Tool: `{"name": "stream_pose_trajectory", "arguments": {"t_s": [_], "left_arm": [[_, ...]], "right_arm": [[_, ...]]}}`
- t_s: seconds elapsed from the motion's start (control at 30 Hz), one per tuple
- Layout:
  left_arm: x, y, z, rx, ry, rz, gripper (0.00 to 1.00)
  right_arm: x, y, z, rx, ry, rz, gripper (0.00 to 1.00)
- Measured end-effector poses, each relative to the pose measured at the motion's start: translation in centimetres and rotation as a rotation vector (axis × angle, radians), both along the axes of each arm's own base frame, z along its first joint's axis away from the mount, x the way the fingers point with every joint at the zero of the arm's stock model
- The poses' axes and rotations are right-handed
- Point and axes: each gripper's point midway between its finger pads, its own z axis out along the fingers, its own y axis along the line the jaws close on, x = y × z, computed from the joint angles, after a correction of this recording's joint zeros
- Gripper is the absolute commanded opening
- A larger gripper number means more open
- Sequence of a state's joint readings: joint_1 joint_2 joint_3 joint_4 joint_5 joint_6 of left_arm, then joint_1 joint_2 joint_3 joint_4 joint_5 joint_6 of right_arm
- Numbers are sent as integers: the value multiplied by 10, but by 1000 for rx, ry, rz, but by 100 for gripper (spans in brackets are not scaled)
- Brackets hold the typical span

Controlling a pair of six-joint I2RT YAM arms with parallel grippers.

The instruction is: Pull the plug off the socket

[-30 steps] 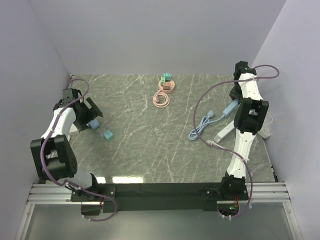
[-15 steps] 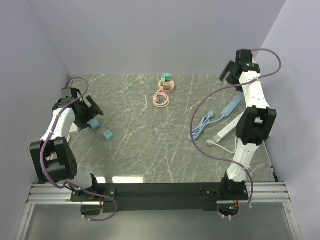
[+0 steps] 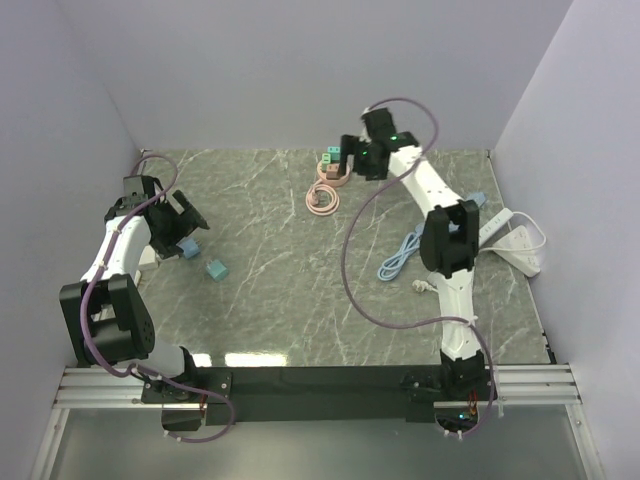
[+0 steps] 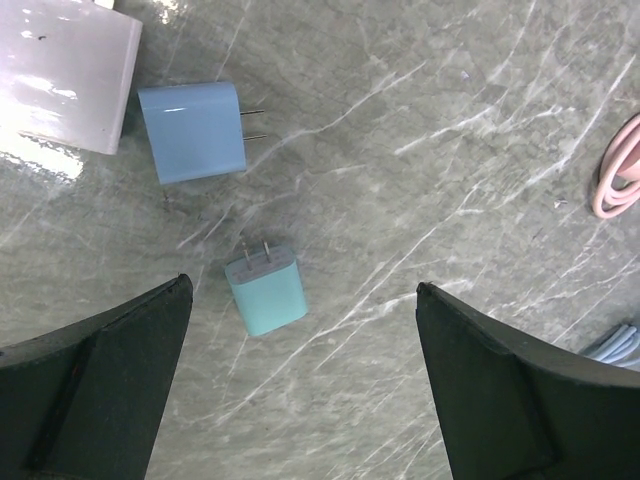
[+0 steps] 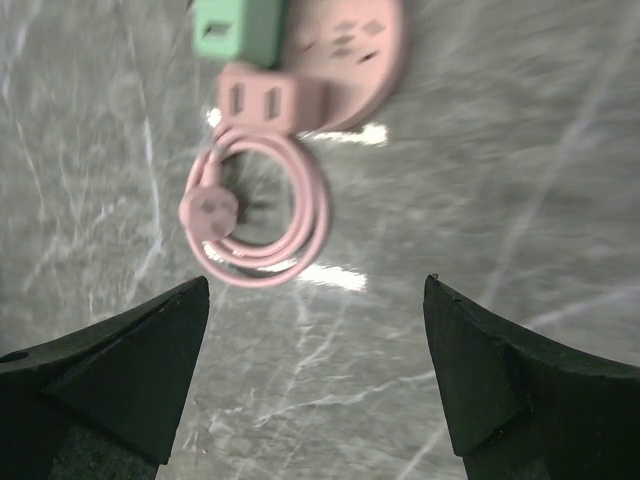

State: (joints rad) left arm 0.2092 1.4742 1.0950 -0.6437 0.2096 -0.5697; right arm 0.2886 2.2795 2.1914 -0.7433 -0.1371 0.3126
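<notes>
The round pink socket (image 5: 350, 45) lies at the back of the table, with a green plug (image 5: 237, 28) and a pink plug (image 5: 262, 98) stuck in it. Its pink cord (image 5: 262, 220) lies coiled in front of it. My right gripper (image 5: 315, 285) hovers open above the table just short of the coil, holding nothing. In the top view the right gripper (image 3: 355, 158) partly hides the socket (image 3: 330, 172); the green plug (image 3: 328, 155) shows beside it. Far to the left, my left gripper (image 4: 303, 285) stands open and empty over the table.
A blue charger (image 4: 192, 131), a teal charger (image 4: 266, 290) and a white block (image 4: 65, 70) lie under the left gripper. White power strips (image 3: 505, 238) and a coiled blue cable (image 3: 400, 256) lie at the right, beside the right arm.
The right arm has swung from the power strips at the right across to the pink socket, and its jaws have opened. The left arm has not moved.
</notes>
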Motion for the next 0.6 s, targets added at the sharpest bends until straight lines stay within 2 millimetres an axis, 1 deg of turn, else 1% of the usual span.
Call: {"name": "stream_pose_trajectory", "arguments": {"t_s": [0.03, 0.1, 0.27, 0.4, 0.5, 0.6], "left_arm": [[1, 0, 0, -2, -3, -1, 99], [2, 0, 1, -2, -9, -2, 99], [4, -1, 1, -5, -17, 0, 99], [2, -2, -5, -19, -12, 8, 99], [0, -3, -9, -25, 0, 11, 99], [0, -3, -12, -26, 8, 11, 100]], "right_arm": [[-5, 14, -8, -8, 12, 29, 93], [-13, 35, -19, -32, 24, 64, 91], [-30, 69, -36, -101, 20, 95, 89], [-42, 87, -53, -150, 24, 102, 90], [-39, 98, -64, -174, 14, 104, 90], [-27, 104, -76, -178, 0, 104, 91]]}}
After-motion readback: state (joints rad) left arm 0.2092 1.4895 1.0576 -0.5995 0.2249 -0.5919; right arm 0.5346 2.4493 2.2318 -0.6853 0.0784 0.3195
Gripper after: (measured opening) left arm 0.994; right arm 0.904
